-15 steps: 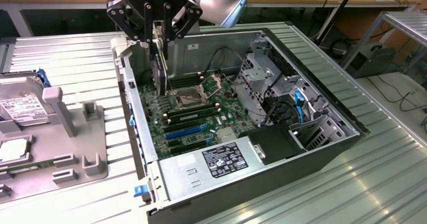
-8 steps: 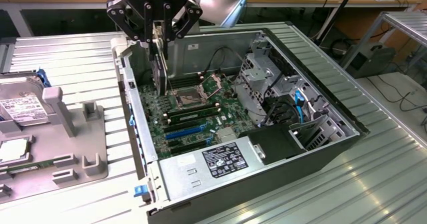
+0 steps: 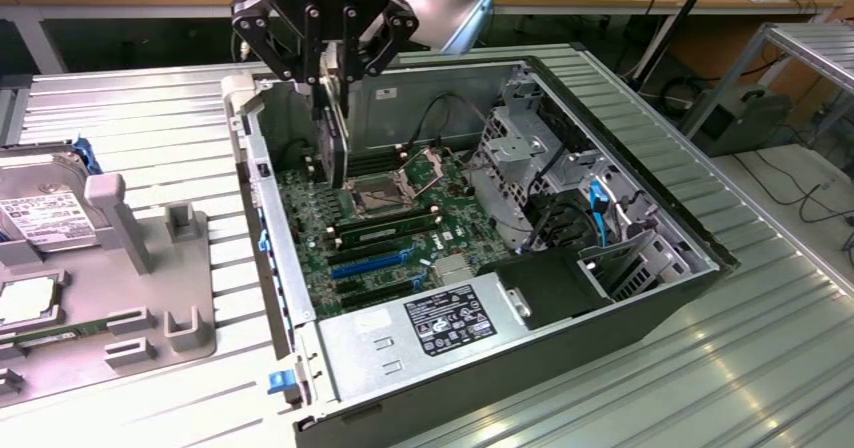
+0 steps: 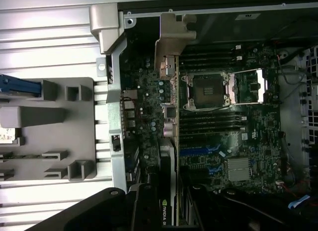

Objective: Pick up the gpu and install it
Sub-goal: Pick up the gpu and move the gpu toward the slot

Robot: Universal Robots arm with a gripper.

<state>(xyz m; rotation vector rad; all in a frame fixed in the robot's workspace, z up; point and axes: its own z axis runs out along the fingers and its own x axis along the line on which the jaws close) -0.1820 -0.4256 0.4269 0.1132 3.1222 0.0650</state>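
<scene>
On the exterior view's left you see one hard drive (image 3: 40, 213) on one grey holder (image 3: 187, 303). Your claw (image 3: 334, 76) pinches the one gpu (image 3: 334, 138), which hangs edge-down beneath it inside one open computer case (image 3: 274, 268).

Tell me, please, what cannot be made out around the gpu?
- Exterior view: the bit of the motherboard right behind the gpu; the card's own lower edge hides that.
- Wrist view: the gpu's face, seen edge-on; its near end is partly covered by the gripper.
- Exterior view: the hard drive, cut off by that view's left edge.
</scene>
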